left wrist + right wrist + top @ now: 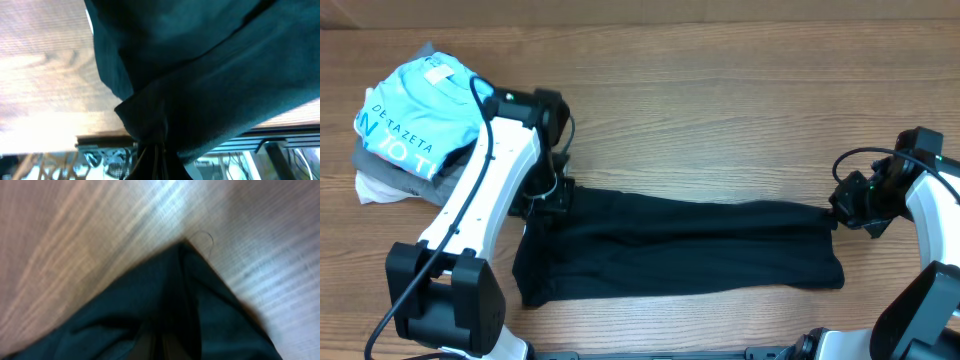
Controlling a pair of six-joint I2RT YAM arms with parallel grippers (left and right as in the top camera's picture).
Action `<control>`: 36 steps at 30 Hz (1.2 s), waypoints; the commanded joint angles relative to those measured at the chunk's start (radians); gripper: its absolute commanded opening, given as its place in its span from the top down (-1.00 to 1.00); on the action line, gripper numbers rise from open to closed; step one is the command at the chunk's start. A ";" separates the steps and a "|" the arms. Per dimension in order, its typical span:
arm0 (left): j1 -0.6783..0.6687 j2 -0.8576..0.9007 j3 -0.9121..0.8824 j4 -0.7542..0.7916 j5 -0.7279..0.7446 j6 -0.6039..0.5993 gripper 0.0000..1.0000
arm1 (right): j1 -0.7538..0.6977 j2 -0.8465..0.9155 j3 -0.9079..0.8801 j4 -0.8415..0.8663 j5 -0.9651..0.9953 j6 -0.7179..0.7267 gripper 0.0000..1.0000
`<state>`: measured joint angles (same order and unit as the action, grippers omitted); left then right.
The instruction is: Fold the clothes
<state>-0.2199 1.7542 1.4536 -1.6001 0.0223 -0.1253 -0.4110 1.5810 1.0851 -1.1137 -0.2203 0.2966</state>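
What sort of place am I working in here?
Probably a robot lab bench, not a home: a wooden table, a black T-shirt held by the left gripper and right gripper, a pile of clothes.

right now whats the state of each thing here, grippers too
black t-shirt: laid out in a long strip, gripped at both ends
left gripper: shut on the black t-shirt
right gripper: shut on the black t-shirt
light blue shirt: folded, topping a pile
grey and white clothes: bunched under it
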 commanded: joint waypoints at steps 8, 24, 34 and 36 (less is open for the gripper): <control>0.011 -0.024 -0.170 0.028 -0.056 -0.047 0.91 | -0.003 -0.025 0.009 -0.086 0.140 -0.013 0.92; 0.013 -0.036 -0.170 0.073 -0.074 -0.048 -0.19 | -0.019 -0.025 0.007 -0.053 0.142 -0.004 -0.30; 0.061 -0.036 -0.154 0.208 0.008 -0.047 -0.24 | -0.108 -0.009 -0.118 0.067 0.093 -0.013 -0.60; 0.080 -0.036 -0.131 0.225 0.050 -0.045 -0.23 | -0.108 -0.003 -0.155 0.088 0.032 -0.039 -0.61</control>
<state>-0.1658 1.7428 1.2903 -1.3872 -0.0006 -0.1658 -0.5175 1.5803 0.9836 -1.0416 -0.1101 0.2878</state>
